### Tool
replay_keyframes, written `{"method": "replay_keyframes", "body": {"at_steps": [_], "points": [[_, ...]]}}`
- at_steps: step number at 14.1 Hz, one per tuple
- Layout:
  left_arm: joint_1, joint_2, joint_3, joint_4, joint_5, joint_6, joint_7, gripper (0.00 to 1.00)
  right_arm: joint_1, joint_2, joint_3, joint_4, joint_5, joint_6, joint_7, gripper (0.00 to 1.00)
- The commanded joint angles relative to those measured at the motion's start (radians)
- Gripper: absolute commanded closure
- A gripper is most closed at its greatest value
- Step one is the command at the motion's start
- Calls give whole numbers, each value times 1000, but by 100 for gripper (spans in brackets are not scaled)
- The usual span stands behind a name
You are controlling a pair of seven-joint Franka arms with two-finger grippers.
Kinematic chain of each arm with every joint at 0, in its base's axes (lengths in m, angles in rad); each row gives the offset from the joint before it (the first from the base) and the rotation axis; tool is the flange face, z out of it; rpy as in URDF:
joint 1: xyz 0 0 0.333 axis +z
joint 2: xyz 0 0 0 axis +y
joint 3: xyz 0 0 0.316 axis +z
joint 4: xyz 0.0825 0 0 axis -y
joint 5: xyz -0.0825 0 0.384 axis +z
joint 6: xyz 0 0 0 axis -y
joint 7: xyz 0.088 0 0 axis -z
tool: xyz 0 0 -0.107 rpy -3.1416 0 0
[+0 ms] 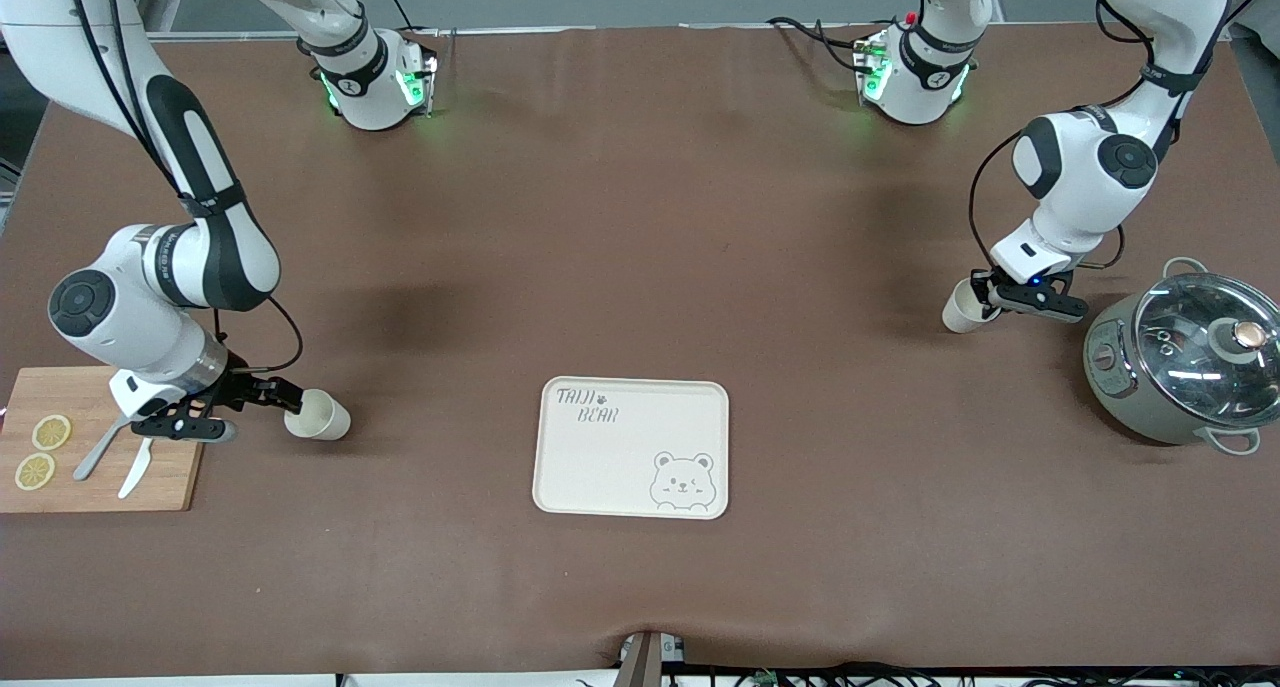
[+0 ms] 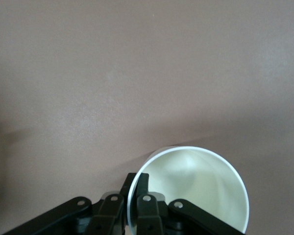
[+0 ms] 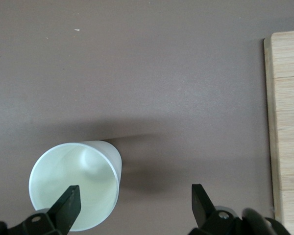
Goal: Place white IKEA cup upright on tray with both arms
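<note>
The left gripper (image 2: 137,196) has its fingers (image 2: 146,203) pinched on the rim of a white cup (image 1: 962,307) near the pot (image 1: 1185,367). The right gripper (image 3: 134,203) spreads its fingers (image 3: 68,205) wide, one tip at the mouth of a second cup (image 3: 78,183) beside the cutting board (image 1: 95,457). The tray (image 1: 632,447) lies between them on the tabletop (image 1: 640,217).

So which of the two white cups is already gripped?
The cup beside the pot: the left gripper is shut on its rim. The cup by the cutting board is free; the right gripper is open.
</note>
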Motion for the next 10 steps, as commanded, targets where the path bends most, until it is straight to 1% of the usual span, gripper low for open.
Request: {"method": "replay_keyframes", "body": {"at_steps": [1, 3, 5, 7, 9, 10], "points": [[0, 3, -72, 44, 5, 5, -110, 100, -12, 31, 10, 31, -16, 8, -3, 0], [-1, 2, -131, 127, 5, -108, -195, 100, -12, 42, 10, 42, -16, 11, -3, 0], [-3, 3, -181, 255, 5, -282, -276, 100, -10, 55, 10, 51, -16, 14, 0, 0], [-18, 35, -229, 390, 5, -429, -368, 100, -10, 85, 10, 67, -16, 43, 0, 0], [-65, 78, -235, 509, 6, -527, -442, 100, -9, 114, 10, 67, -16, 95, -1, 0], [-87, 97, -235, 556, 6, -560, -472, 100, -10, 120, 10, 67, -16, 98, -1, 0]]}}
